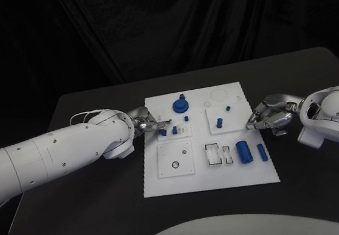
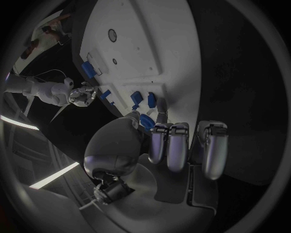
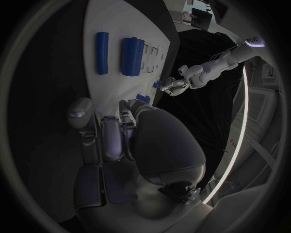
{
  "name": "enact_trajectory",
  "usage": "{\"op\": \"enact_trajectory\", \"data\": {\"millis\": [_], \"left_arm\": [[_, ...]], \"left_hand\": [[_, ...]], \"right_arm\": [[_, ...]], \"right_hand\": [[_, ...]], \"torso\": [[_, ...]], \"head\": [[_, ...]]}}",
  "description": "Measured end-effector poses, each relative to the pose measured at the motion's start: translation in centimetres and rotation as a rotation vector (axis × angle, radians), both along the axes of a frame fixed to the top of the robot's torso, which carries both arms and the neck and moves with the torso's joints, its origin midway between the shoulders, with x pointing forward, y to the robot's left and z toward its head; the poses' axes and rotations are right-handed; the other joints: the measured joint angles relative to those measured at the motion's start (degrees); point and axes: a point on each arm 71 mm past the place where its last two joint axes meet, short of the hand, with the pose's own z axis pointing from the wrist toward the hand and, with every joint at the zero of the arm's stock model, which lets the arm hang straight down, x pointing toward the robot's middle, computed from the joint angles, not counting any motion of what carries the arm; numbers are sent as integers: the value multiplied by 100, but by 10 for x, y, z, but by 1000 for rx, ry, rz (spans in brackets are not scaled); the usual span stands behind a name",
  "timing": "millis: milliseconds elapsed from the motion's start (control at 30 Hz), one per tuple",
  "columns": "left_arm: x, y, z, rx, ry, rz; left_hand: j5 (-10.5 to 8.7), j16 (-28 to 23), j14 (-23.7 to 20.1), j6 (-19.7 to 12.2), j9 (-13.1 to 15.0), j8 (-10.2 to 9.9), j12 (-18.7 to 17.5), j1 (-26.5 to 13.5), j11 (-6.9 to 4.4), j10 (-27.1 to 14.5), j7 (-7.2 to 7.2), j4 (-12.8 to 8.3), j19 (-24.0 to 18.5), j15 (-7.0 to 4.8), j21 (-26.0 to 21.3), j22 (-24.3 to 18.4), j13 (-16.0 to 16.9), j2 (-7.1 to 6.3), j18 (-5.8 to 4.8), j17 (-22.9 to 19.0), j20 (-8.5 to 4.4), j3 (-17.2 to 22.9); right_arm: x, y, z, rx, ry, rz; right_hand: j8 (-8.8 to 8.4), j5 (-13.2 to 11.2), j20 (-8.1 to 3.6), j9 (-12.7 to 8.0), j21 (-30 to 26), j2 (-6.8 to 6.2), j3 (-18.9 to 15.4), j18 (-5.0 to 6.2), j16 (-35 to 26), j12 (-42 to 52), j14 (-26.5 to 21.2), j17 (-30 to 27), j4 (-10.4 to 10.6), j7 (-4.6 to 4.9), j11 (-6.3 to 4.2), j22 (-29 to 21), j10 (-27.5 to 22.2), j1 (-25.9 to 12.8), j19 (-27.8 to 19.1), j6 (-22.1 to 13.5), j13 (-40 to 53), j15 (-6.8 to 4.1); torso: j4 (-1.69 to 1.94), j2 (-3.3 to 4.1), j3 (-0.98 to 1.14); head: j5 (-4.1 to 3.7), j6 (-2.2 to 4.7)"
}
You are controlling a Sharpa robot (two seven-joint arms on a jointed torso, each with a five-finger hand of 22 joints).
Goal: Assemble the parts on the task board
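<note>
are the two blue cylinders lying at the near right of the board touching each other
Apart. The head view shows white board between the thick cylinder and the thin cylinder; the right wrist view shows the same gap.

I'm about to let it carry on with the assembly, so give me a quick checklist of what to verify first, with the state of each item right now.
1. Task board flat on the table, fully in the head view: ok.
2. Left hand at the board's left edge, fingertips by the small blue parts: ok.
3. Whether the left hand holds a part: cannot tell, its fingers hide the contact.
4. Right hand at the board's right edge, fingers curled in: ok; whether it holds anything: cannot tell.
5. Large blue cylinder and slim blue rod lying loose on the board, near the right hand: ok.
6. Round blue part at the board's far end, clear of both hands: ok.
</note>
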Motion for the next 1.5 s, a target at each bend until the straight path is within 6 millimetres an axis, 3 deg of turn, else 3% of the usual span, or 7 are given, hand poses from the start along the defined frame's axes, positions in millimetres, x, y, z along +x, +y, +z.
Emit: {"op": "enact_trajectory", "data": {"millis": [100, 200, 300, 367, 867, 1300, 1500], "left_arm": [[1, 1, 0, -1, -3, 2], [1, 1, 0, -2, -6, 3], [1, 1, 0, -7, -10, 1], [1, 1, 0, -12, -12, 0], [-2, -4, -3, -40, -7, -16], [-2, -4, -3, -43, -5, -14], [-2, -2, -2, -47, -18, -10]], "left_hand": [[2, 0, 0, 21, 0, 0, 0, -106, 0, 0, 20, 2, 0, 0, 0, 0, 0, 106, -1, 0, 0, -98], [174, 0, 0, 82, -41, 23, 0, -213, 0, 0, 2, -8, 0, 0, 0, 0, 0, 332, 0, 0, 0, -229], [321, 0, 0, 84, -127, 57, 0, -174, 0, 0, 0, -2, 0, 0, 0, 0, 0, 450, 0, 0, 0, -318], [451, 0, 0, 105, -340, 96, 0, -104, 0, 0, -19, -7, 0, 0, 0, 0, 0, 528, 0, 0, 0, -359], [729, 0, 0, 248, -289, 295, 0, 62, 0, 0, -83, -3, -1, 0, 0, 0, 0, 694, -1, 0, 0, -505], [762, 0, 0, 266, -218, 388, 0, 85, -39, 4, -102, 0, -1, -1, 0, 0, 0, 716, -1, 0, -1, -553], [867, 0, -1, 252, 44, 650, 0, 244, -55, -12, -116, -8, 12, -44, 0, 0, 0, 759, -1, 0, -14, -705]], "right_arm": [[0, 0, 0, 0, 0, 0], [0, 0, 0, 0, 0, 0], [0, 0, 0, 0, 0, 0], [0, 0, 0, 0, 0, 0], [0, 0, 0, 0, 1, 1], [0, 0, 0, 0, 1, 1], [0, 0, 0, 0, 2, 0]], "right_hand": [[0, 0, 0, 0, 0, 0, 0, 0, 0, 0, 0, 0, 0, 0, 0, 0, 0, 0, 0, 0, 0, 0], [0, 0, 0, 0, 0, 0, 0, 0, 0, 1, 0, 0, 0, 0, 0, 0, 0, 0, 0, 0, 0, 0], [0, 0, 0, 0, 0, 0, 0, 0, 0, 1, 0, 0, 0, 0, 0, 0, 0, 0, 0, 0, 1, 0], [0, 0, 0, 0, 0, 0, 0, 0, 0, 1, 0, 0, 0, 0, 0, 0, 0, 0, 0, 0, 1, 0], [0, 0, 0, -1, 0, 0, 0, 0, 0, 1, 0, 0, 0, 0, 0, 0, 0, 0, 0, 0, 3, 0], [0, 0, 0, -1, 0, 0, 0, 0, 0, 1, 0, 0, 0, 0, 0, 0, 0, 0, 0, 0, 1, 0], [0, 0, 0, -1, 0, 0, 0, 0, 0, 1, 0, 0, 0, 0, 0, 0, 0, 0, 0, 0, 0, 0]], "torso": [[0, 1, 1], [0, 3, 0], [2, 4, 0], [3, 4, 0], [8, 4, -2], [5, 2, -1], [4, 2, 1]], "head": [[2, 0], [2, 0], [5, 0], [5, 0], [8, 0], [13, 0], [15, 0]]}}
